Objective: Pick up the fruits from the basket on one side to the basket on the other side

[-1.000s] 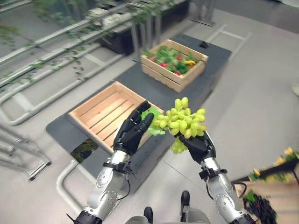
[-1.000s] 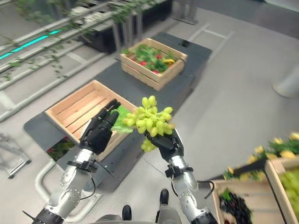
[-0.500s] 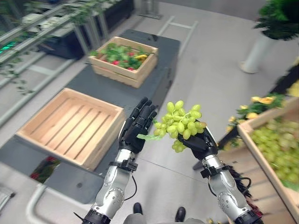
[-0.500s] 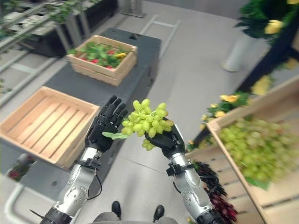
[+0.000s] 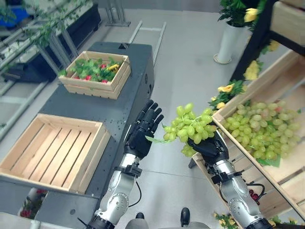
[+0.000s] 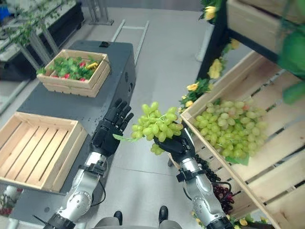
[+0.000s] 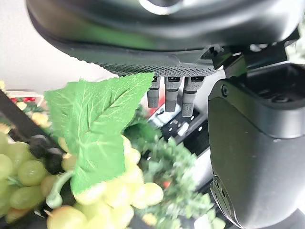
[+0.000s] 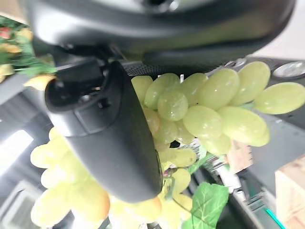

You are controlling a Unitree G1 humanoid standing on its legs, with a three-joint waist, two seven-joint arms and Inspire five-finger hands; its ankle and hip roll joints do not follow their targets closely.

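A: Start on your left. What do you see?

B: An empty slatted crate (image 5: pixel 52 151) on the dark platform (image 5: pixel 119 90), and farther along it a crate of greens and red fruit (image 5: pixel 94 72).

A: And your left hand?

B: My left hand (image 5: pixel 143 132) is up over the floor just past the platform's edge, fingers straight and spread, clamped on nothing. The green leaf (image 7: pixel 97 119) of the bunch sticks out toward my palm.

A: Where are the grapes?

B: The bunch of green grapes (image 5: pixel 188 129) sits in my right hand (image 5: pixel 207 148), in the air between the platform and the shelf crates. That hand cups it from below, thumb (image 8: pixel 114 129) and fingers curled round it.

A: What is to the right?

B: A tilted wooden crate holding more green grapes (image 5: pixel 259 129), just beside my right hand. Below it lie dark grapes (image 6: pixel 220 193). Yellow flowers (image 5: pixel 224 89) and a white pot (image 5: pixel 227 42) stand beyond.
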